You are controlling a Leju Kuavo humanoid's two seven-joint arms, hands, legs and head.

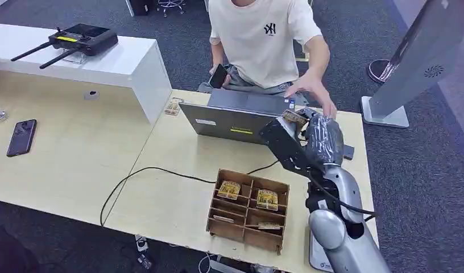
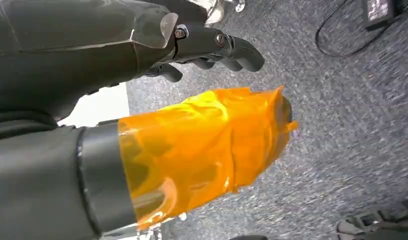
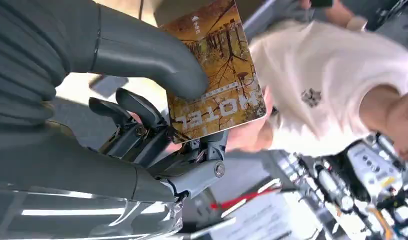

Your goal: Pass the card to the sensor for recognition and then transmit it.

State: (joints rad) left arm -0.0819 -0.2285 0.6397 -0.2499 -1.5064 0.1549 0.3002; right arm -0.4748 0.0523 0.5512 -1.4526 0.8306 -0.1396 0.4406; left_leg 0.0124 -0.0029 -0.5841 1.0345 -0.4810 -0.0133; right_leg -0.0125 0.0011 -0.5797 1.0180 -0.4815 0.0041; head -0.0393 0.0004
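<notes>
My right hand (image 1: 310, 138) is raised over the table's far right, just past the laptop. It pinches a hotel card (image 1: 294, 118) between the thumb and the fingers. The right wrist view shows the card (image 3: 217, 70) close up: an orange autumn picture with the word HOTEL, the thick thumb (image 3: 157, 55) pressed on its face. A person's hand (image 1: 315, 91) reaches close above the card. My left hand (image 2: 202, 45) hangs over grey carpet, holding nothing, its thumb (image 2: 202, 150) wrapped in orange tape.
A person in a white T-shirt (image 1: 258, 34) sits behind a grey laptop (image 1: 235, 116). A wooden compartment box (image 1: 248, 209) with more cards stands at the table's front. A small dark device (image 1: 348, 152) lies beside my hand. A phone (image 1: 21, 137) lies far left.
</notes>
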